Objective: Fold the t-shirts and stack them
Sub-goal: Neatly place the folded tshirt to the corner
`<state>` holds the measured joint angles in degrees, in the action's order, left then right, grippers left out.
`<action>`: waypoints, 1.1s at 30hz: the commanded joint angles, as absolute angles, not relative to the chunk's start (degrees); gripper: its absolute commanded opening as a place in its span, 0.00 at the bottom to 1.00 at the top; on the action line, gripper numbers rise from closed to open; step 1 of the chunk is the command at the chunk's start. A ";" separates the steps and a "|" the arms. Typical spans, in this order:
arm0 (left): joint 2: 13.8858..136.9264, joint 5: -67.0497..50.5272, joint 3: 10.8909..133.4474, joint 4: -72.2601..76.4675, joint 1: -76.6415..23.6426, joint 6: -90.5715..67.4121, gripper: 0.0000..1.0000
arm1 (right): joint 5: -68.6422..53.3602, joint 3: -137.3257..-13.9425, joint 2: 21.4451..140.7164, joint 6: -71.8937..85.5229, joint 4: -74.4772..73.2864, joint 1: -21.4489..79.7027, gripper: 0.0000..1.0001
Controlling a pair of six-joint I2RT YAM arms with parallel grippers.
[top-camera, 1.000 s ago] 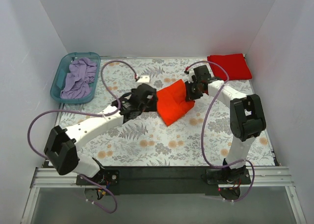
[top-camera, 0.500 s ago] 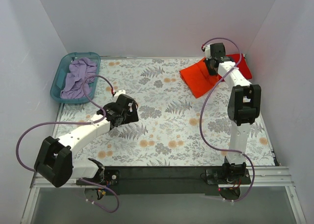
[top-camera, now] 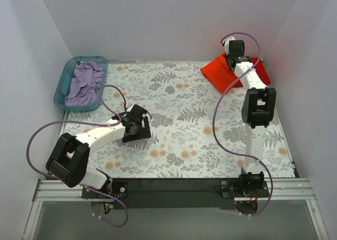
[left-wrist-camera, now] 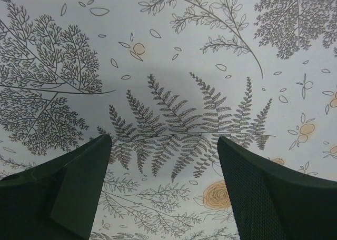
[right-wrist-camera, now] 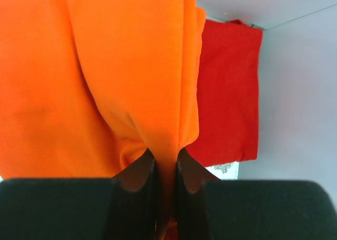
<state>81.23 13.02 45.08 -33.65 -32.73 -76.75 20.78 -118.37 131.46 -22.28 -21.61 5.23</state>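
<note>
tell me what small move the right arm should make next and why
Probably lower the bright orange cloth t-shirt onto the deeper red folded cloth t-shirt: the right jaws are shut on the orange cloth, which hangs partly over the red one.

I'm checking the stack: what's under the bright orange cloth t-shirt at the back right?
The deeper red cloth t-shirt lies below, its right part showing; the bright orange t-shirt covers the rest.
</note>
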 commanded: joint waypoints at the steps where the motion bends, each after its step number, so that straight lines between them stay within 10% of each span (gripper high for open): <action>1: 82.44 10.64 47.37 -34.63 -32.69 -76.90 0.80 | 22.41 -122.96 131.57 -21.19 -15.38 3.61 0.01; 33: 87.89 4.57 48.78 -35.68 -32.69 -75.67 0.78 | 15.91 -116.98 134.99 -8.53 -6.94 -8.35 0.01</action>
<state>86.94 6.63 47.86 -35.33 -32.73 -75.66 15.86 -117.47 133.86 -10.22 -12.03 -7.25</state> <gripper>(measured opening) 0.777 0.185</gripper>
